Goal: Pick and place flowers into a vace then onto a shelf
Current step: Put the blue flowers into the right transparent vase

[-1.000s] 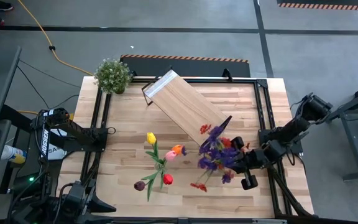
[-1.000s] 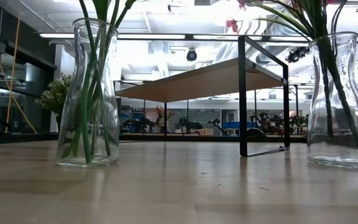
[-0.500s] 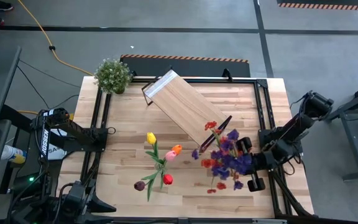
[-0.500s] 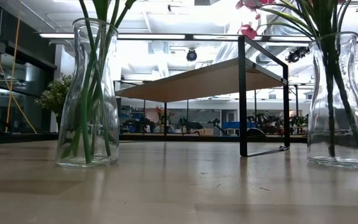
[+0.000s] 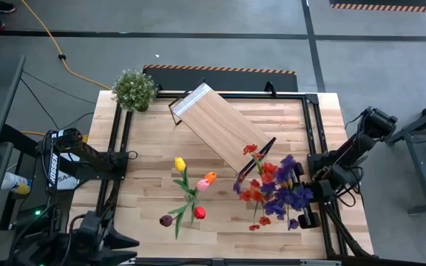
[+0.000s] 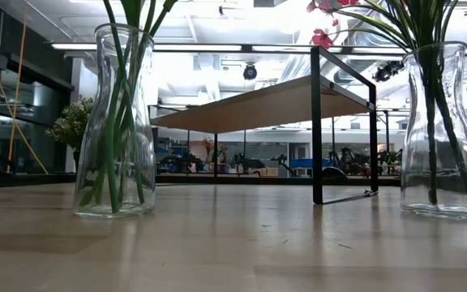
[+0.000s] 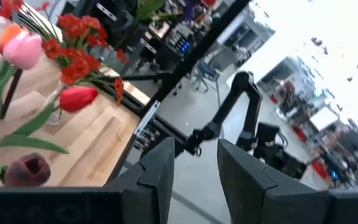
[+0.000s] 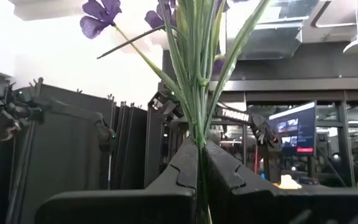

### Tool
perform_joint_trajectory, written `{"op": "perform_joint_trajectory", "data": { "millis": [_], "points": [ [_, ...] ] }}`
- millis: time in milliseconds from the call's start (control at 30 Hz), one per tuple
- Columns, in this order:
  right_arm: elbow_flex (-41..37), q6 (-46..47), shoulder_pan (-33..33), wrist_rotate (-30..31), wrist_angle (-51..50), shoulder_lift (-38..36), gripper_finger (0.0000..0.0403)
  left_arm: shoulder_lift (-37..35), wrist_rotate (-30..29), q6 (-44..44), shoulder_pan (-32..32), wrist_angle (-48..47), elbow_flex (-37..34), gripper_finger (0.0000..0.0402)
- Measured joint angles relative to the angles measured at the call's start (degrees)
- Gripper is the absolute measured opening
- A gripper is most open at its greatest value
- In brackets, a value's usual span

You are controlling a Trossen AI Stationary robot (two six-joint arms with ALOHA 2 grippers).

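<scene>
Your right gripper [image 8: 199, 163] pinches the purple spray's [image 5: 293, 193] stems, upright in the right wrist view; only the low view shows them inside the right glass vase [image 6: 434, 130]. Left gripper [image 7: 194, 171], parked at the table's near-left corner, stands part-open, empty.

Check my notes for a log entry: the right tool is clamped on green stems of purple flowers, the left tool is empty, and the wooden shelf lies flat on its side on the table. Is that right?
One detail is wrong: the shelf is not on its side. The low view shows it standing upright on its black frame, board raised above the table. The rest holds: the right tool is shut on the purple flowers, and the left tool holds nothing.
</scene>
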Motion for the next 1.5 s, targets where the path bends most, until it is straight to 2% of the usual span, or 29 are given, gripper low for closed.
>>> {"op": "perform_joint_trajectory", "data": {
  "millis": [133, 233, 367, 467, 700, 967, 1167, 1333, 1500],
  "points": [
    [1.05, -0.55, -0.03, -0.97, -0.01, -0.48, 0.0000, 0.00, -0.40, 3.54, 2.43, 5.13, 0.00, 0.0156],
    [2.70, -0.65, -0.07, -1.22, -0.03, -0.47, 0.0000, -0.09, 0.69, 14.55, 5.09, 13.13, -0.02, 0.0156],
    [5.27, -1.48, -0.07, -2.47, -0.12, -0.49, 0.0000, -0.37, 9.49, 30.01, 11.10, 23.51, 0.00, 0.0156],
    [6.59, -1.56, -0.07, -3.86, -0.34, -0.44, 0.0000, -0.46, 18.12, 35.04, 16.49, 27.48, 0.02, 0.0156],
    [7.71, 1.26, -0.47, -7.67, -0.97, -0.30, 0.0000, -0.12, 36.21, 35.86, 27.38, 27.56, 0.06, 0.0156],
    [7.71, 7.60, -3.87, -12.53, -0.47, -0.30, 0.0000, 3.56, 49.43, 36.51, 38.28, 27.68, 0.04, 0.0156],
    [10.01, 10.83, -6.80, -15.23, -1.55, -0.27, 0.0000, 5.84, 54.97, 40.13, 44.85, 29.49, 0.04, 0.0156],
    [12.71, 10.73, -8.25, -15.46, -3.38, -0.25, 0.0000, 5.90, 57.07, 41.14, 49.16, 29.46, 0.04, 0.0156],
    [15.69, 11.21, -10.87, -18.63, -4.04, -0.25, 0.0000, 5.90, 58.99, 42.91, 51.39, 30.56, 0.04, 0.0156]
  ]
}}
